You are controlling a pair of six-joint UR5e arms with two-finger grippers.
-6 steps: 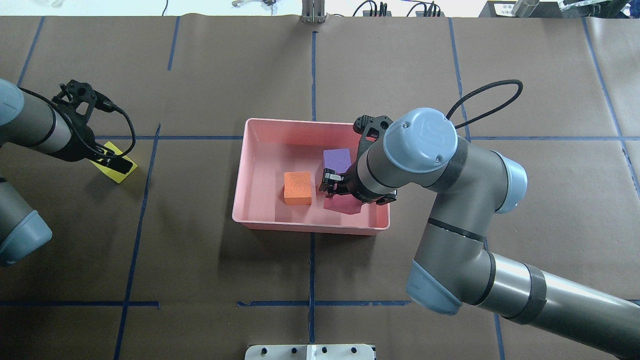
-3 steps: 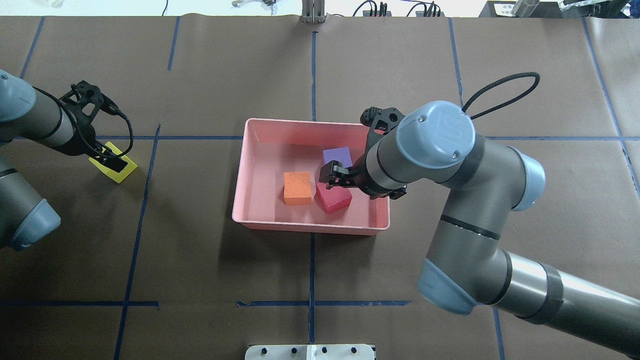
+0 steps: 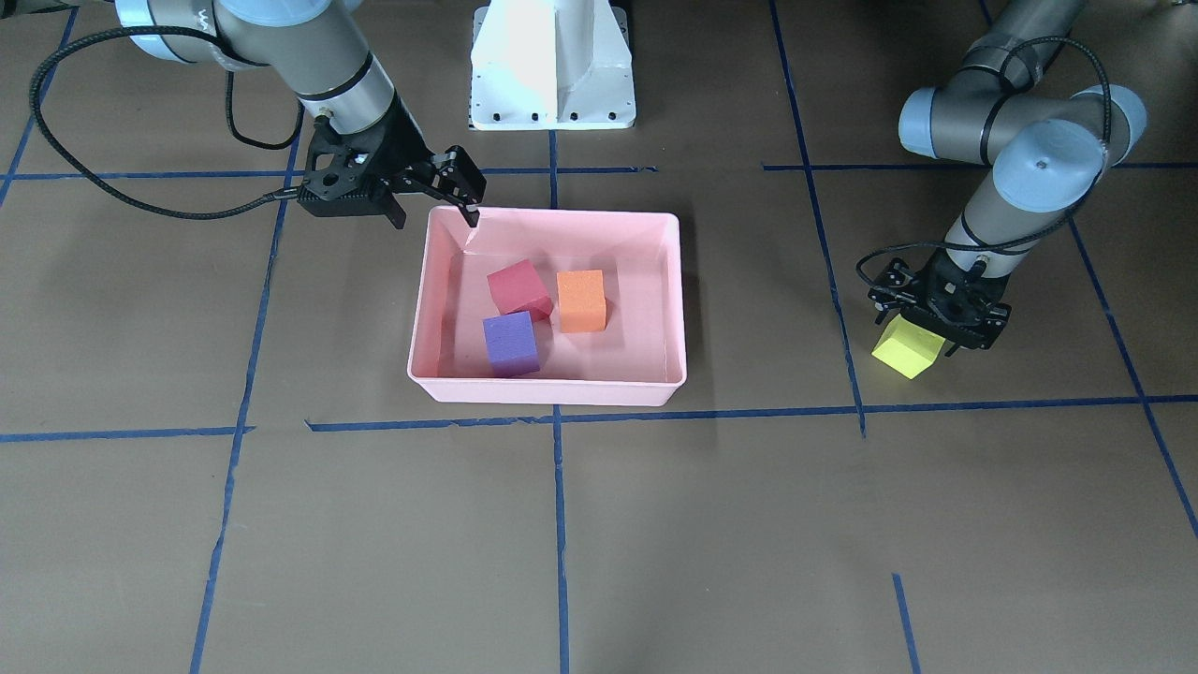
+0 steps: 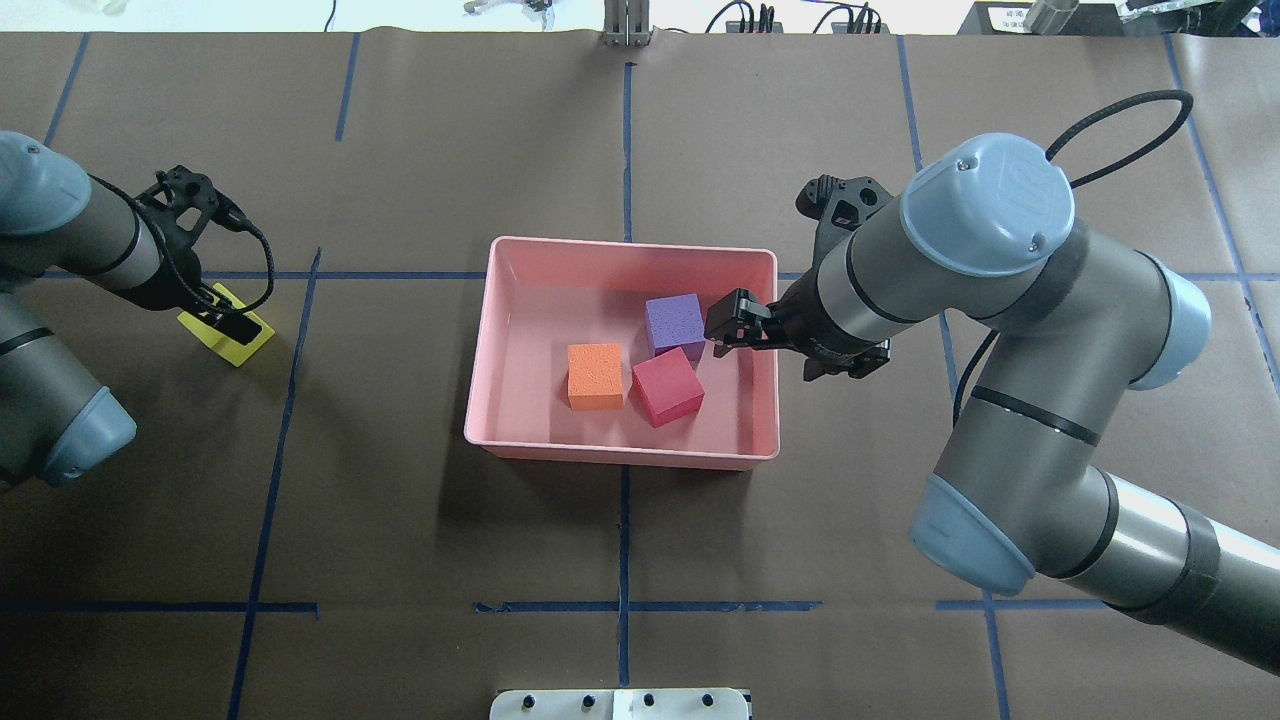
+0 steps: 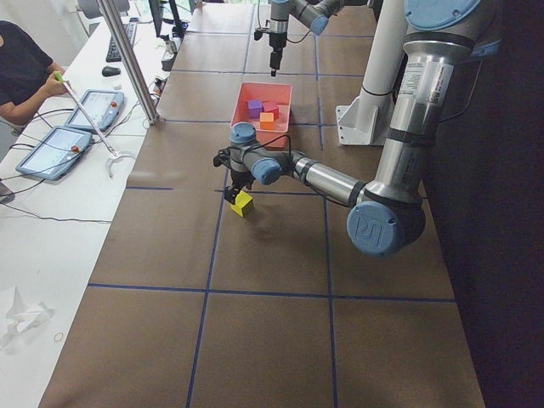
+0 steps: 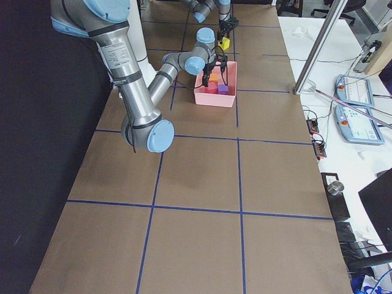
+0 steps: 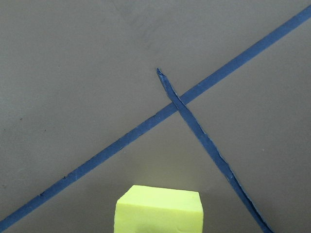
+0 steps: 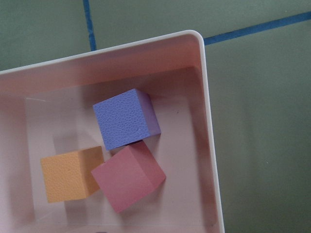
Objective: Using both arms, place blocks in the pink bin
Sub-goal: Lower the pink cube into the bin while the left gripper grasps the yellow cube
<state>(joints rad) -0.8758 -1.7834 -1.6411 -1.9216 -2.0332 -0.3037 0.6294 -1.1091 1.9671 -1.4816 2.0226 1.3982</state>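
Though half hidden, yellow-green block, apparently diagonal

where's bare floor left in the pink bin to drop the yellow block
Free: the left part of the pink bin, between its left wall and the orange block; a strip along the far wall. Crowded: right of centre, where the purple block and red-pink block cluster beside it.

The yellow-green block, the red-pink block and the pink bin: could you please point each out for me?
yellow-green block (image 3: pixel 904 354), exterior front-facing view, its exposed face.
red-pink block (image 4: pixel 667 386), overhead exterior view, middle of its top face.
pink bin (image 4: pixel 520 360), overhead exterior view, bare floor at its left.
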